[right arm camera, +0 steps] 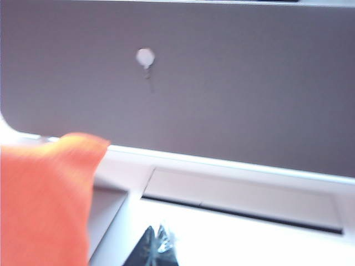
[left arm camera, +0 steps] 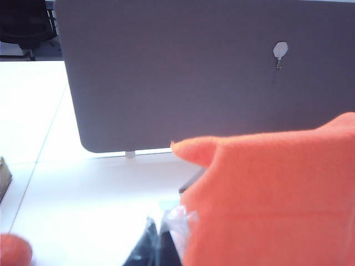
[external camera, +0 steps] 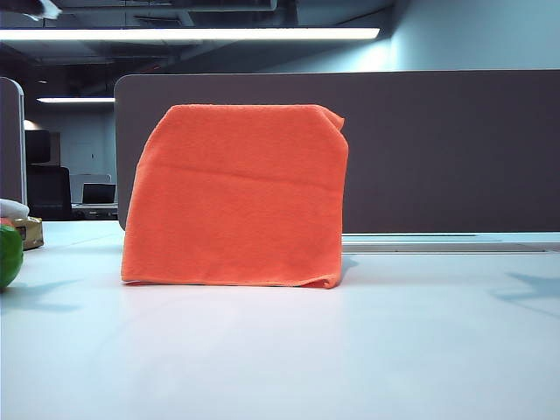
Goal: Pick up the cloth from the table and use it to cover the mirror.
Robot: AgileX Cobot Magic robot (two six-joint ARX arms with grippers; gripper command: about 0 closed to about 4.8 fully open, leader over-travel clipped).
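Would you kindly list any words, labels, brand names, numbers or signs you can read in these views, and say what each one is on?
None can be read.
The cloth draped over the mirror, the table and the grey-brown divider panel carry no print.
The small pale tag on the panel is blurred; no writing shows.
The box at the table's edge is too small to read.
The left gripper and right gripper, both shut, show no markings.
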